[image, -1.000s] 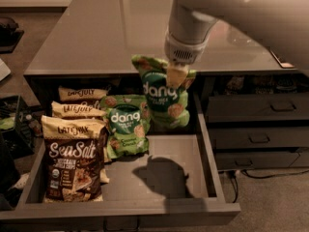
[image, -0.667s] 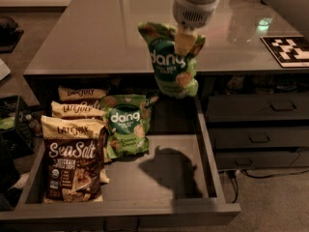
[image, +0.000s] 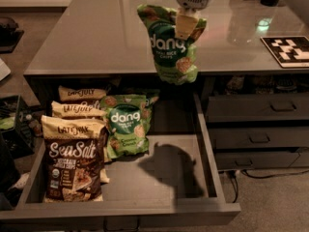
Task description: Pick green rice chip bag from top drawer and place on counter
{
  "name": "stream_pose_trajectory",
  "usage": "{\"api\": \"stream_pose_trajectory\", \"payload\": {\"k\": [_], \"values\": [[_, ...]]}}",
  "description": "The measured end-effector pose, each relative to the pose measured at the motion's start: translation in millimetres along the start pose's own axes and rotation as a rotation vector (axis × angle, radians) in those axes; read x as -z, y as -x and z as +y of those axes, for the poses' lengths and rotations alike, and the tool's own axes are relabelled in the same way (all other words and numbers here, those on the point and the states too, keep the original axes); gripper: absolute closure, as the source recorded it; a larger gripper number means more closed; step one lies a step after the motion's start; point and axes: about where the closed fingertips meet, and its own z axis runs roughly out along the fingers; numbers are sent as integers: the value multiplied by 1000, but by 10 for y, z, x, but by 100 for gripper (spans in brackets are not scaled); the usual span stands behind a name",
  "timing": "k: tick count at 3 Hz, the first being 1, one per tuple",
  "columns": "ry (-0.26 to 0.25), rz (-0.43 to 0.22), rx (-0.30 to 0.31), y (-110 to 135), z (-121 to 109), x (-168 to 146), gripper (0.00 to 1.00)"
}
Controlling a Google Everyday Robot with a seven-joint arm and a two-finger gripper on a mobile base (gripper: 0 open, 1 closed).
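Note:
My gripper (image: pixel 187 23) hangs from the top of the view and is shut on the top edge of a green rice chip bag (image: pixel 171 47). The bag dangles in the air, above the front edge of the grey counter (image: pixel 96 37) and over the back of the open top drawer (image: pixel 159 178). A second green "dang" bag (image: pixel 126 124) lies in the drawer's middle left. The lifted bag casts a shadow on the drawer floor.
Three brown-and-cream Late July bags (image: pixel 72 158) stand in a row at the drawer's left. Dark drawers with handles (image: pixel 258 110) are at the right. A black-and-white marker tile (image: pixel 288 50) lies on the counter's right.
My gripper has risen with the green bag, lifting it from just above the drawer's back up to counter height. The other bags have not moved.

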Motion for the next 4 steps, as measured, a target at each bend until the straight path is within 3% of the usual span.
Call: {"api": "stream_pose_trajectory", "payload": {"k": [1, 2, 4], "values": [[11, -24, 31, 90, -181, -187, 100], [7, -40, 68, 221, -554, -339, 100], [-34, -33, 139, 438, -1108, -418, 100]]}}
